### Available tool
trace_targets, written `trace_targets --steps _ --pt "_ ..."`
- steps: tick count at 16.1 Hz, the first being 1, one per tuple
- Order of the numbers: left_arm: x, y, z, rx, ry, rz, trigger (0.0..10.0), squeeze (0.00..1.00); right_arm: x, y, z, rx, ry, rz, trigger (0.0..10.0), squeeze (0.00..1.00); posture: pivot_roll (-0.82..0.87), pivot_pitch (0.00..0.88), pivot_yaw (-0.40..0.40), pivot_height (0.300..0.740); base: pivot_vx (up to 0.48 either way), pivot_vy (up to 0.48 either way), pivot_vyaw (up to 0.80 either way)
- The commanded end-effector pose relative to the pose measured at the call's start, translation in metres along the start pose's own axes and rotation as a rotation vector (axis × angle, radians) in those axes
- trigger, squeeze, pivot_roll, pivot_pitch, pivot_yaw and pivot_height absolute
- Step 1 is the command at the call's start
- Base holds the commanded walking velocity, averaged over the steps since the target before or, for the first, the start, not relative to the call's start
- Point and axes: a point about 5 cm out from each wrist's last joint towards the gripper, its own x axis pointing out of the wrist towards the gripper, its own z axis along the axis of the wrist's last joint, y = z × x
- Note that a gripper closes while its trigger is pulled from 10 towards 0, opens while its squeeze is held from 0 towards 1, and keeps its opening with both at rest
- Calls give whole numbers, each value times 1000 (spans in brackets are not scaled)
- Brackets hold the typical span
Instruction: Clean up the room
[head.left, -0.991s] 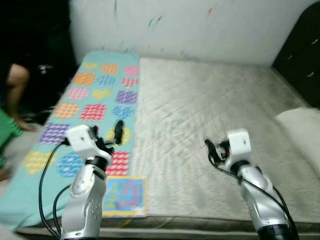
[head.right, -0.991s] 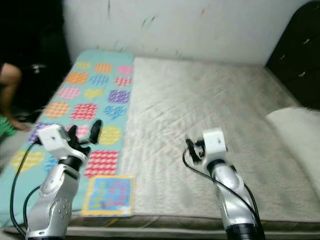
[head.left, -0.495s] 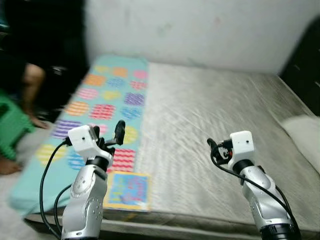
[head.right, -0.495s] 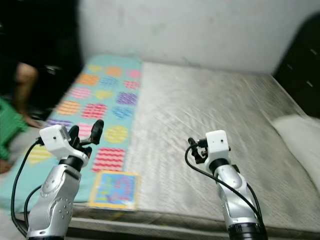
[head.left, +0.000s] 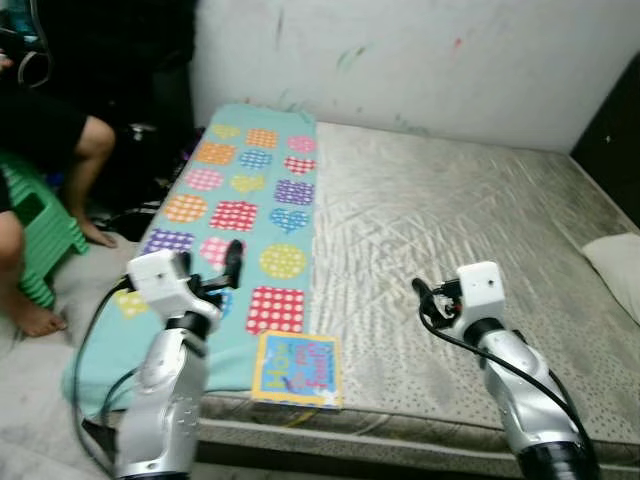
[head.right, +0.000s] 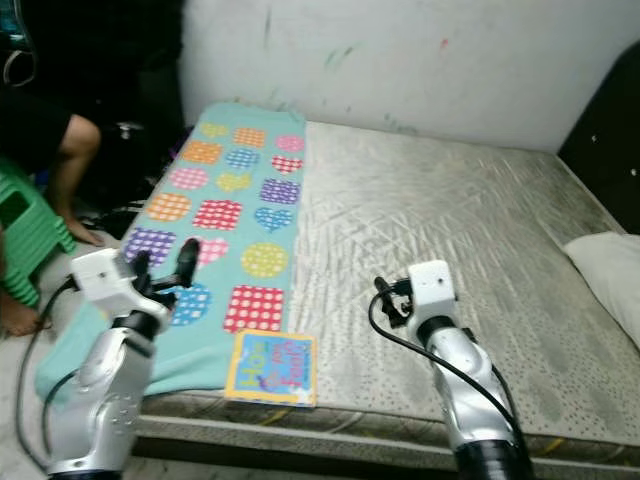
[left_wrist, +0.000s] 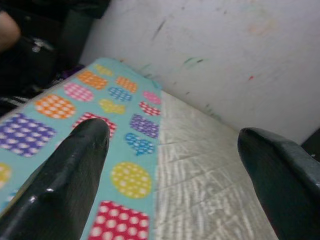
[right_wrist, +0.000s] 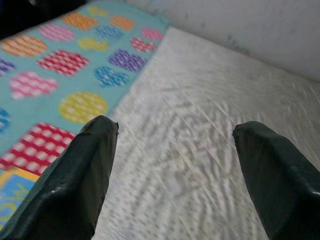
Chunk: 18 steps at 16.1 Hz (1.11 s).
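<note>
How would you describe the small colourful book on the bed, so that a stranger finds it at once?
Look at the bed's near edge, where the turquoise blanket with dotted shapes ends. The book lies flat there, partly over the blanket's corner. Its yellow border and blue cover distinguish it.

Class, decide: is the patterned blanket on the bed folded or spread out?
Spread out. The blanket lies flat along the mattress, its whole pattern showing.

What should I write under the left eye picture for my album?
Both grippers, left and right, open above a bed with a colourful mat and book.
</note>
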Motion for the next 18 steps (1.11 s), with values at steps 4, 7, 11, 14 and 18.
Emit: trace_targets --steps 4,7,11,14,18 --pt "1 -9 -2 -5 3 -21 10000 0 -1 -11 3 -11 -4 -27 10000 0 -65 0 -71 740 0 188 0" --pt "1 -9 -2 -1 2 -23 10000 0 1 -9 4 -5 -17 -26 10000 0 -60 0 -69 740 0 0 0" --pt "2 -9 -1 3 -1 -25 10000 0 2 -8 4 2 -19 -24 10000 0 -60 0 -67 740 0 0 0" --pt "1 -12 1 0 -15 -55 10000 0 2 -8 4 0 -19 -21 10000 0 -60 0 -67 740 0 0 -800" --pt "1 -14 3 -5 -25 -81 10000 0 2 -7 3 -1 -21 -22 10000 0 -60 0 -65 740 128 0 -727"
